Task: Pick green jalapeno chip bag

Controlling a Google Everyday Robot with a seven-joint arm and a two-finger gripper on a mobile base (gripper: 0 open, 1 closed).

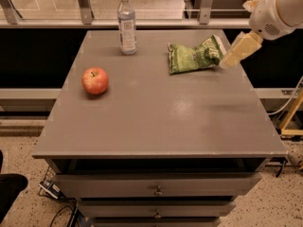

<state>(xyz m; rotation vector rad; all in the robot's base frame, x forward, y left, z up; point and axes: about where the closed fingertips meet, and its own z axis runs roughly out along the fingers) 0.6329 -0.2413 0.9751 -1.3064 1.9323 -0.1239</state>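
Your gripper (228, 61) hangs near the far right corner of the desk (156, 122), just beside the green jalapeno chip bag (191, 56). It is fully open.

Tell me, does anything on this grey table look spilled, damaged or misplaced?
Nothing stands out. The clear plastic water bottle stands upright, the round red apple looks whole, and the wrinkly green foil chip bag lies flat. The pale tool hovers beside one end of it.

pincer (235, 55): blurred, just beside green jalapeno chip bag (191, 56) | arm (279, 4): cut by top-right edge
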